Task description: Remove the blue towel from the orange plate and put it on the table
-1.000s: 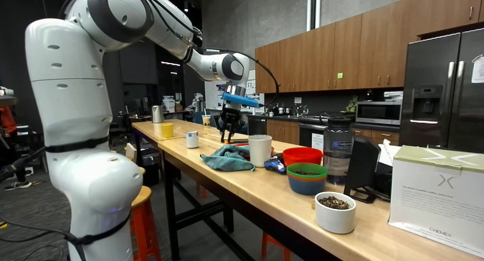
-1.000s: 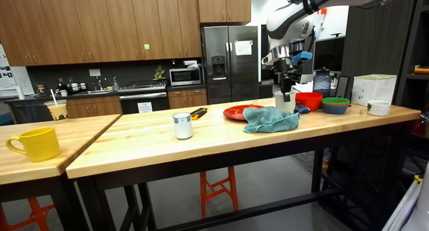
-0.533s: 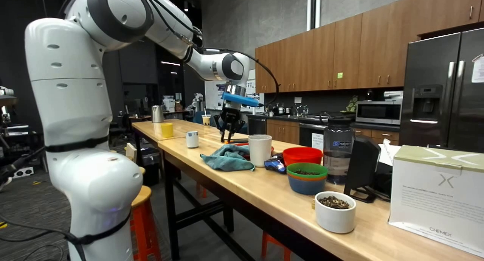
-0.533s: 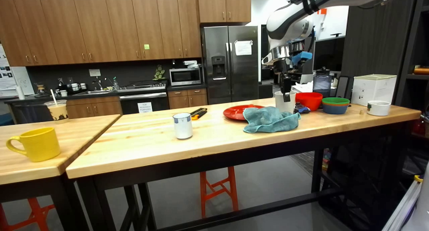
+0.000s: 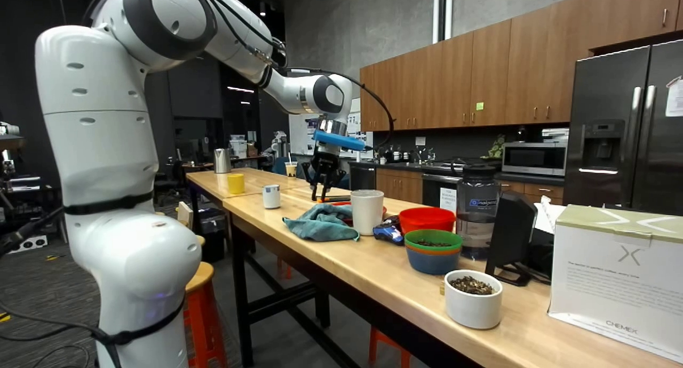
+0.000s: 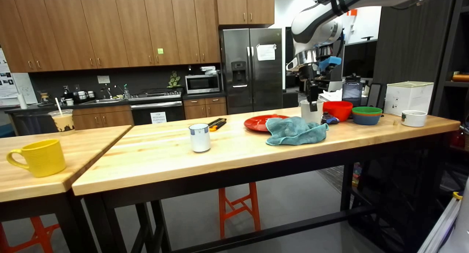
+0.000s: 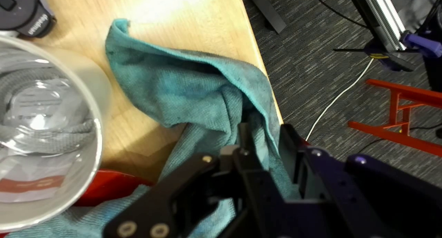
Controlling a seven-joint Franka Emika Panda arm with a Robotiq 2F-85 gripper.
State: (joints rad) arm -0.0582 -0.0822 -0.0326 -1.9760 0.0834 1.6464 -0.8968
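The light-wood, black-framed table (image 6: pixel 165 150) spreads beneath the gripper (image 7: pixel 265 129), whose fingers (image 7: pixel 290 145) stand a little way apart and grip nothing, the teal-blue towel (image 7: pixel 186 96) showing through the gap between them in the wrist view. Under those fingers, and parted from them by a visible space in an exterior view, the towel lies in loose folds, partly over the shallow orange-red plate (image 6: pixel 256 123) and partly on the table near its edge. The deep red bowl (image 5: pixel 427 218) and, closer in, the white cup (image 5: pixel 367 213) stand near the gripper, while the blue-trimmed white mug (image 6: pixel 200 138) is well apart from it.
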